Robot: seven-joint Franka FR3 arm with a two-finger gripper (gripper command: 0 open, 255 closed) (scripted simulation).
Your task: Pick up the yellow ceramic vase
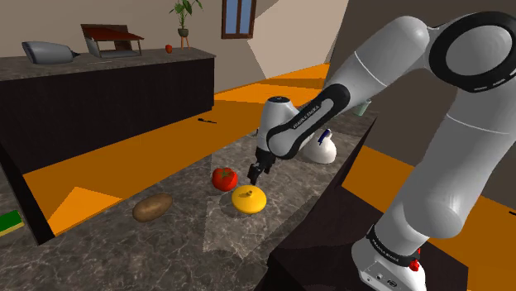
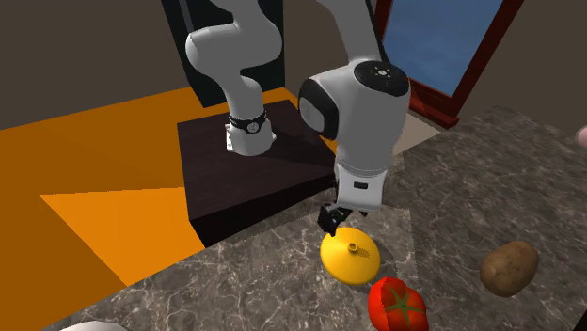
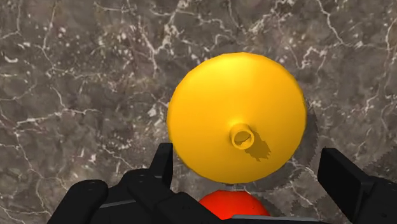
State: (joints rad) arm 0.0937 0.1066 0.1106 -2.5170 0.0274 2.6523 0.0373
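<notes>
The yellow vase (image 1: pixel 248 198) is squat and round with a small narrow neck, standing upright on the dark marble counter (image 1: pixel 190 248). In the second exterior view the vase (image 2: pixel 351 256) sits just below my black gripper (image 2: pixel 337 218). My gripper (image 1: pixel 255 172) hovers right above the vase's edge nearest the stand. In the wrist view the gripper (image 3: pixel 249 159) is open, its fingers (image 3: pixel 164 159) spread wider than the vase (image 3: pixel 235 114), which lies just ahead of them and untouched.
A red tomato (image 1: pixel 223 178) stands right beside the vase, and a brown potato (image 1: pixel 152 207) lies further along the counter. A white rounded vessel (image 1: pixel 321 149) sits near the counter's far edge. The dark stand (image 2: pixel 245 179) borders the counter.
</notes>
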